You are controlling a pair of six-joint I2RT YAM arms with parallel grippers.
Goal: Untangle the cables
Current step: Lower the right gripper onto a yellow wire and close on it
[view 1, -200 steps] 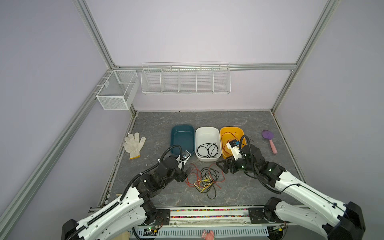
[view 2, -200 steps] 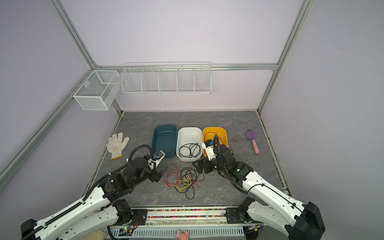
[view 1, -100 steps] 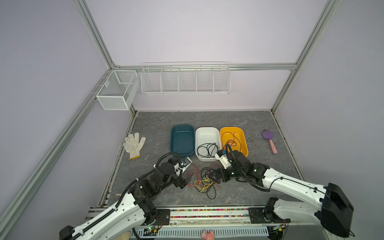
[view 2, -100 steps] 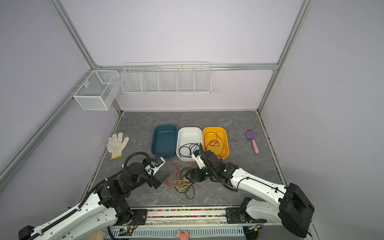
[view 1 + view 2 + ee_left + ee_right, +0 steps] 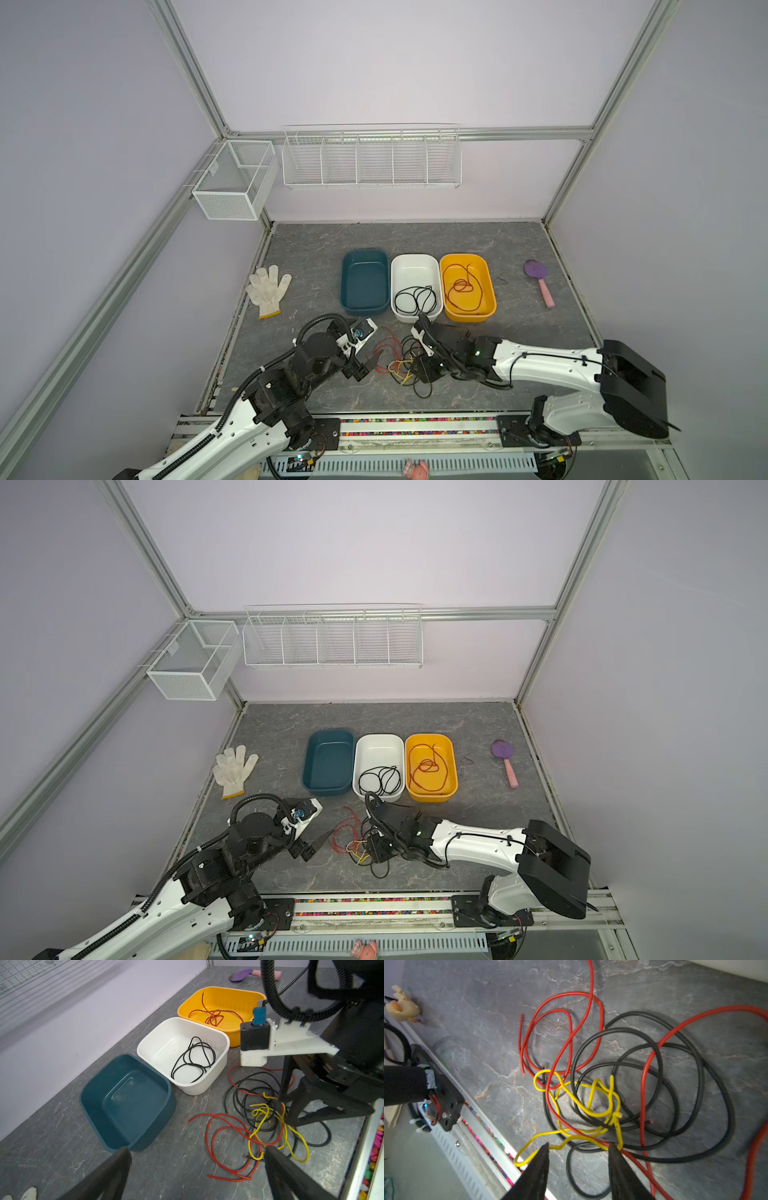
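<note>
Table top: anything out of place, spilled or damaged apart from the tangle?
Nothing spilled or broken. Two strays lie on the table: a white glove left of the blue bin, and a purple-headed, pink-handled scoop right of the yellow bin. Both bins and the white bin between them sit straight.

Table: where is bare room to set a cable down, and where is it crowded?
Bare: between the white glove and the blue tub; behind blue tub, white tub and yellow tub, to the back wall. Crowded: the cables in front of the white tub.
</note>
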